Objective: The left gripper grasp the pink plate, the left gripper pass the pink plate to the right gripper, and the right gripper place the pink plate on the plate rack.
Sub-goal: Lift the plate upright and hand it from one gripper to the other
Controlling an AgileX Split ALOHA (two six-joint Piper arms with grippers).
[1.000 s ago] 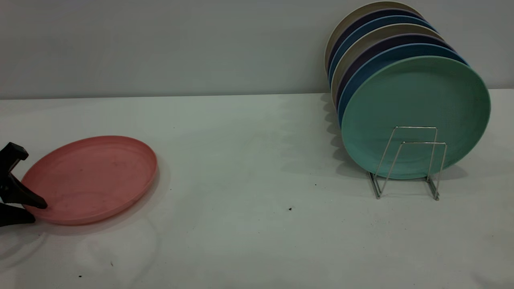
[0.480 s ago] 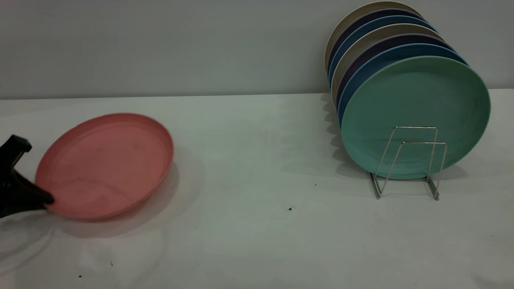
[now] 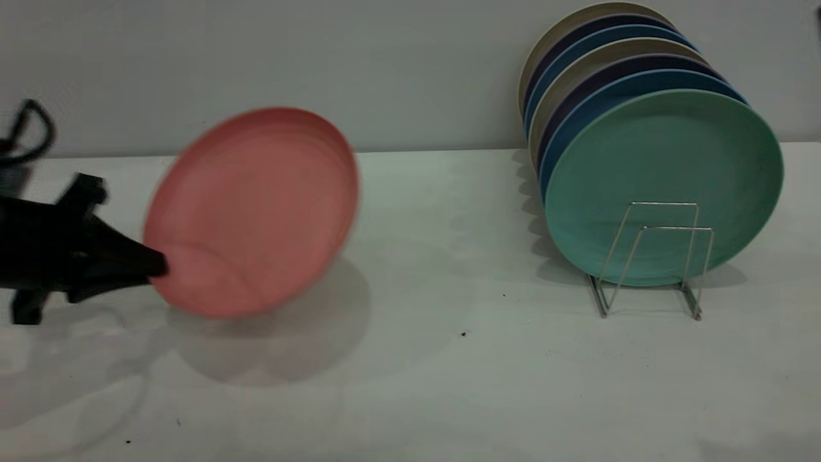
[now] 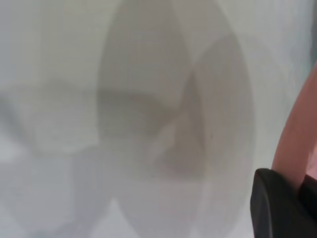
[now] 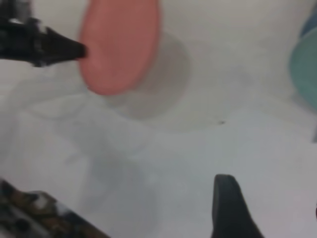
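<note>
While the left gripper (image 3: pixel 151 266) clamps its edge, the pink plate (image 3: pixel 253 212) hangs tilted above the table (image 3: pixel 417 359).

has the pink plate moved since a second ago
Yes. The pink plate, gripped by the left hand, has lifted off the table, tilted up and shifted toward the plate rack.

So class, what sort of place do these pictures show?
Probably a robot test bench, not a kitchen: a bare white table before a blank wall, a wire plate rack of plates, and the left gripper lifting the pink plate.
</note>
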